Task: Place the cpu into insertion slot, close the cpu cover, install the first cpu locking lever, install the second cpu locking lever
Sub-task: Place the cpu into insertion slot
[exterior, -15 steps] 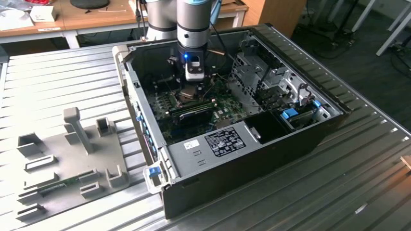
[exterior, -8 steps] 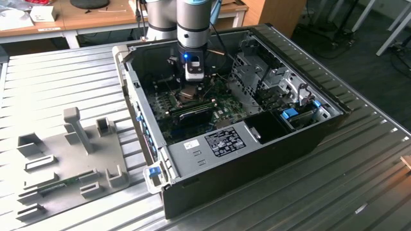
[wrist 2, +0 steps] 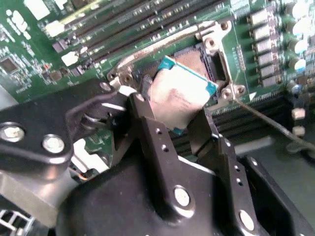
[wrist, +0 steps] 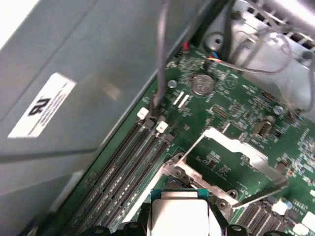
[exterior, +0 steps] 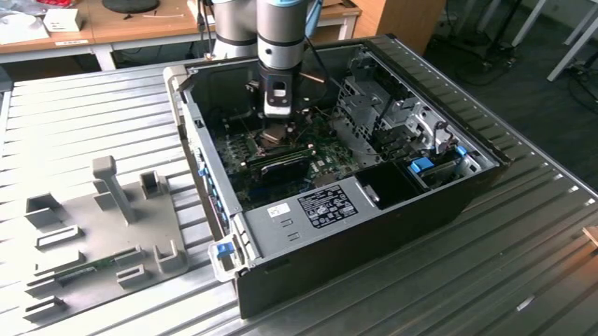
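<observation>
Black two-finger gripper (wrist 2: 174, 112) is clamped on the small flat square cpu (wrist 2: 181, 93) w/ dull silver-grey metal top. One black finger (wrist 2: 147, 123) sits on each of two opp. sides, chip pinched btwn them. In the second wrist view the cpu hangs tilted over the corner of the insertion slot (wrist 2: 197, 58) nearest the gripper. The slot is a square dark socket w/ silvery metal border, set in the green circuit board (wrist 2: 34, 46). Part of its brownish contact field shows past the chip, so the chip isn't seated.

In the first wrist view the cpu cover (wrist: 241, 146) – thin shiny metal frame plate w/ big cut-out middle – stands raised and open on the socket side away from the gripper, clear of the chip. A thin silvery wire lever (wrist 2: 268, 122) sticks out from a socket corner, unlatched, angled across the board. Long black memory-stick slots (wrist: 123, 172) run alongside the socket.

Exterior view: arm reaches down into the open black pc case (exterior: 393, 231) on a ribbed grey metal table (exterior: 523, 280), gripper low over the board. A grey fixture plate w/ upright blocks (exterior: 103, 231) lies at the exterior view's left, well apart from the case.
</observation>
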You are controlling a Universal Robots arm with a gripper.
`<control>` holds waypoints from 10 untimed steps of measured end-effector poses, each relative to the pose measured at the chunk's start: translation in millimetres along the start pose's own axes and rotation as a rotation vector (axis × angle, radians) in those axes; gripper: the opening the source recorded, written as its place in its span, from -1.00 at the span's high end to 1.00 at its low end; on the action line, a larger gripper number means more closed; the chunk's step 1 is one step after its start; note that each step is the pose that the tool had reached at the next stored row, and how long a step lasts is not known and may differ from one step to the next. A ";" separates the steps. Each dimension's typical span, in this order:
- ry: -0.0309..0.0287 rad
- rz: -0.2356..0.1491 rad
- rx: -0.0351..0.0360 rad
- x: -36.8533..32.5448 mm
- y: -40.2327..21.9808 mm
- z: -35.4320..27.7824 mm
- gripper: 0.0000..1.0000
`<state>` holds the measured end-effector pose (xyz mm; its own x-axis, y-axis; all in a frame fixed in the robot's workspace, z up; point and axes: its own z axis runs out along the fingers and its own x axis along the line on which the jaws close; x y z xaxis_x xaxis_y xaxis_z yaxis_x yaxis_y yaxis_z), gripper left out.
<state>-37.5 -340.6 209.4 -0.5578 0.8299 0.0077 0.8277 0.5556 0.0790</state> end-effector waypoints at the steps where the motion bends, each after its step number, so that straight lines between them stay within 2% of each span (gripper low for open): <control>1: -0.0015 0.019 -0.0001 0.0 0.0 0.0 -0.08; 10: -0.0144 0.182 -0.0013 0.0 0.0 0.0 -0.08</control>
<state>-37.4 -340.6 209.5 -0.3978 0.9174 0.0077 0.9148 0.3960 0.0790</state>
